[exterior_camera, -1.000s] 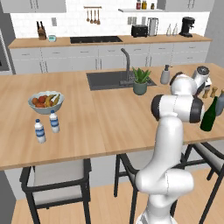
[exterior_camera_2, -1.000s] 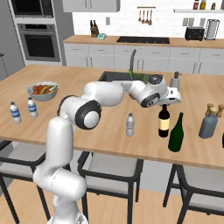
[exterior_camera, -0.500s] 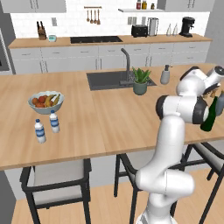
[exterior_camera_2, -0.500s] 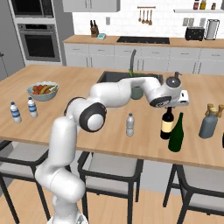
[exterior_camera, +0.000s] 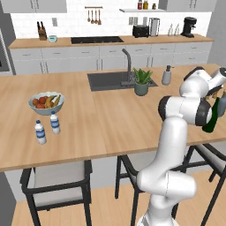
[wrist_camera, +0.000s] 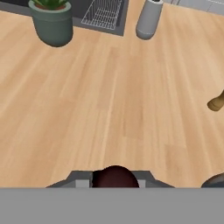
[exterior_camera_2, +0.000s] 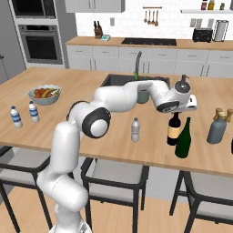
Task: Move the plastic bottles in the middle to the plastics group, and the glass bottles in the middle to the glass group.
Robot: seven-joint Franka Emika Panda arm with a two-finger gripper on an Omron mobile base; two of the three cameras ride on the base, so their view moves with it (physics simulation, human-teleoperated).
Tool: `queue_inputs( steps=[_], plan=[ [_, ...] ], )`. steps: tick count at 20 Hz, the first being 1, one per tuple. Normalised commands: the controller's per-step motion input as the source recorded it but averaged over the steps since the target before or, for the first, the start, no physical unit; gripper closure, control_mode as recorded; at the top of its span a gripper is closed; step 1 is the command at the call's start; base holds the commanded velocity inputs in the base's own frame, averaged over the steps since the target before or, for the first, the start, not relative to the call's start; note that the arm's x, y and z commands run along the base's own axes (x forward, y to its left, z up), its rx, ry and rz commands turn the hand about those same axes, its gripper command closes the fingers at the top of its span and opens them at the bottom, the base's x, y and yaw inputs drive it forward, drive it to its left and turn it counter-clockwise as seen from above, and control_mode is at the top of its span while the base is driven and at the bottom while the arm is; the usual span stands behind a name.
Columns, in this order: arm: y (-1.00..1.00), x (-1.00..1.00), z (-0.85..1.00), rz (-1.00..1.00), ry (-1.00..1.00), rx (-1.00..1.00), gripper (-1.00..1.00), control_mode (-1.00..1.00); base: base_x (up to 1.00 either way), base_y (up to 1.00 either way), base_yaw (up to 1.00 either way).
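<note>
Clamps the two-finger gripper (exterior_camera_2: 175, 110) tight on the neck of the near-black glass wine bottle with the tan label (exterior_camera_2: 173, 132), near the right end of the wooden island countertop (exterior_camera_2: 214, 154) and a little back from its front edge. Shows, from the hand camera, the dark round bottle top wedged between the finger tips. Set against a second ago, finds the hand swung a little further toward the right end and the labelled bottle drawn along with it, now just beside the plain dark green glass wine bottle (exterior_camera_2: 184, 139), perhaps touching. Cannot tell whether lifted clear of the wood or sliding on it. Leaves the tall grey-blue narrow-necked glass bottle (exterior_camera_2: 216, 129) standing nearer the right edge, apart from the pair. Suggests a carry to the glass group under way rather than finished, with the close pass by the green bottle a likely tipping hazard. Keeps the small clear unlabelled plastic bottle (exterior_camera_2: 135, 130) unmoved near the middle of the front edge, well apart from the two small blue-banded water bottles with blue caps (exterior_camera_2: 16, 117) at the left end. Counts one glass bottle in hand, one plastic bottle yet to go.
</note>
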Motion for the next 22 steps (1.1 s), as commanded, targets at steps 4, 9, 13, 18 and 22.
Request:
queue_inputs(
  steps=[4, 9, 13, 18, 22],
  plan=[
    [-0.10, -0.02, -0.31, 0.03, 0.02, 0.00, 1.00, -1.00, 0.00, 0.00, 0.00],
    [-0.07, -0.06, -0.33, 0.02, 0.05, 0.00, 1.00, -1.00, 0.00, 0.00, 0.00],
    [0.02, -0.07, -0.42, 0.00, 0.09, 0.00, -1.00, -1.00, 0.00, 0.00, 0.00],
    [0.00, -0.05, -0.22, 0.01, 0.01, 0.00, -1.00, -1.00, 0.00, 0.00, 0.00],
    [0.00, -0.01, -0.05, 0.00, 0.00, 0.00, -1.00, -1.00, 0.00, 0.00, 0.00]
  ],
)
